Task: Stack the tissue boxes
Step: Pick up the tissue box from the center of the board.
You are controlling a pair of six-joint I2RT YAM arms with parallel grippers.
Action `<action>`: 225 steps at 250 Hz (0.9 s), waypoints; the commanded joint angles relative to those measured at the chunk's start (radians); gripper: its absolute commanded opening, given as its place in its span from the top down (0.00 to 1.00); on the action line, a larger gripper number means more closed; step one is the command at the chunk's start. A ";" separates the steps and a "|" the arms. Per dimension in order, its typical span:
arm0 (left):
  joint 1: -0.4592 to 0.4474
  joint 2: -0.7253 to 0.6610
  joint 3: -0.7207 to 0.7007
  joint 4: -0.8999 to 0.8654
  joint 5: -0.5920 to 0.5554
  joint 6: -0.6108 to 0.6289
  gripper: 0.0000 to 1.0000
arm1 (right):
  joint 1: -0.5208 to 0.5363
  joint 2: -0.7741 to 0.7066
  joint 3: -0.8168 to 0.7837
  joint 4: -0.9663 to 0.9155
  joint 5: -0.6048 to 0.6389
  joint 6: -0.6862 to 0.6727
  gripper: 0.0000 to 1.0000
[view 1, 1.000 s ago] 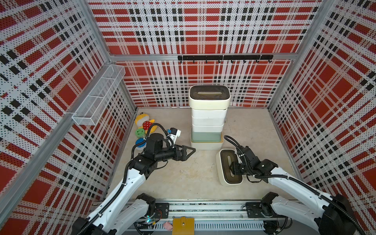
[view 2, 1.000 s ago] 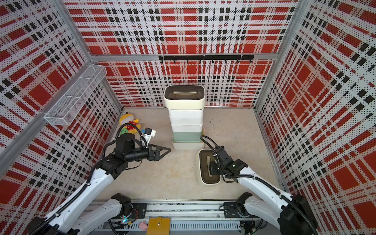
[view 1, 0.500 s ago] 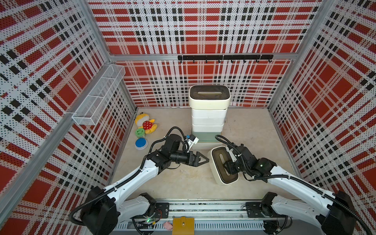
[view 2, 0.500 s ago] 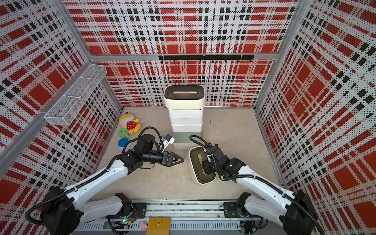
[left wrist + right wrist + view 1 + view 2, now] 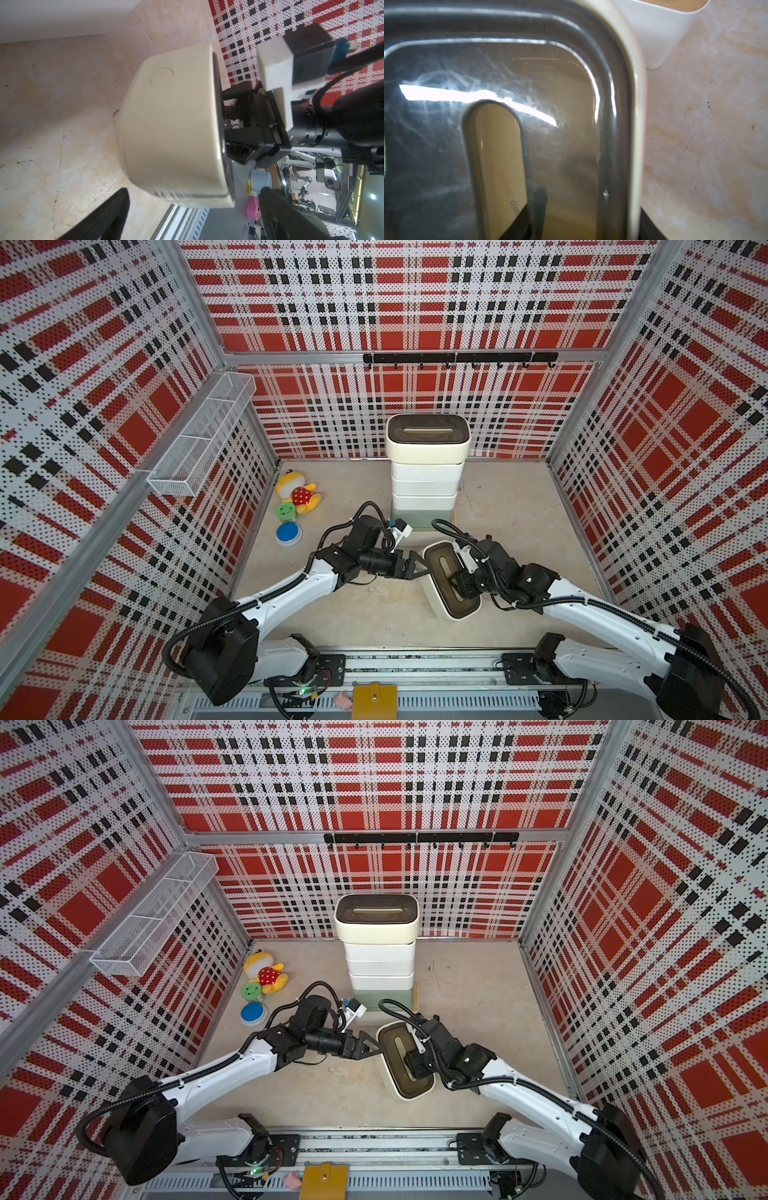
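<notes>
Several tissue boxes stand in one stack at the back middle, topped by a cream box with a dark lid. In both top views my right gripper is shut on another cream tissue box with a dark olive lid, held tilted just above the floor. One finger is in the lid slot, the other outside the wall. My left gripper is open at that box's left side. In the left wrist view its fingers straddle the box's end without touching it.
A yellow-red plush toy, a green disc and a blue disc lie by the left wall. A wire basket hangs on that wall. A black hook rail runs along the back wall.
My left arm has swung right from near the discs up to the held box. My right gripper has carried the box left and tilted it.
</notes>
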 commanded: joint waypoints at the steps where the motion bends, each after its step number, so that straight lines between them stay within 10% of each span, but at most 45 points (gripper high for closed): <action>1: 0.006 0.026 0.028 0.017 -0.005 -0.014 0.01 | 0.005 -0.026 0.035 0.089 -0.024 -0.009 0.58; 225: 0.020 0.027 0.025 0.112 0.043 -0.152 0.03 | 0.024 0.012 0.045 0.114 -0.043 -0.031 0.59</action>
